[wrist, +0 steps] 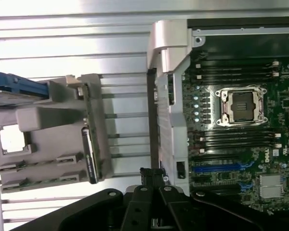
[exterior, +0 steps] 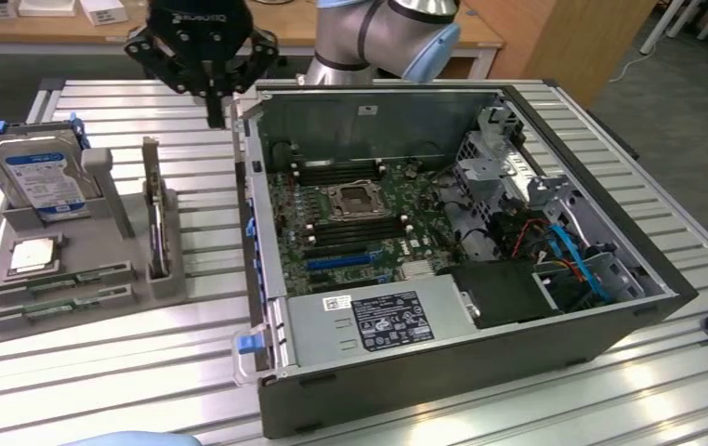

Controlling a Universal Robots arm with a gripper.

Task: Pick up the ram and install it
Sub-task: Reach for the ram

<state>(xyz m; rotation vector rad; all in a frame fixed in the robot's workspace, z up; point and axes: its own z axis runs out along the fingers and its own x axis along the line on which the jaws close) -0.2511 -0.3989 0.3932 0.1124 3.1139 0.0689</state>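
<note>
Jaws pressed together, pinching nothing, high over the table (exterior: 119,372) by the case's (exterior: 367,321) far left corner. I see the ram (exterior: 75,278) slotted in the tray's (exterior: 82,321) near end, two sticks side by side, well apart from the jaws: toward the exterior view's left and nearer. Its long axis runs roughly left-right.

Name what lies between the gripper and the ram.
In the exterior view, the upright expansion card stands between the gripper and the ram.
</note>
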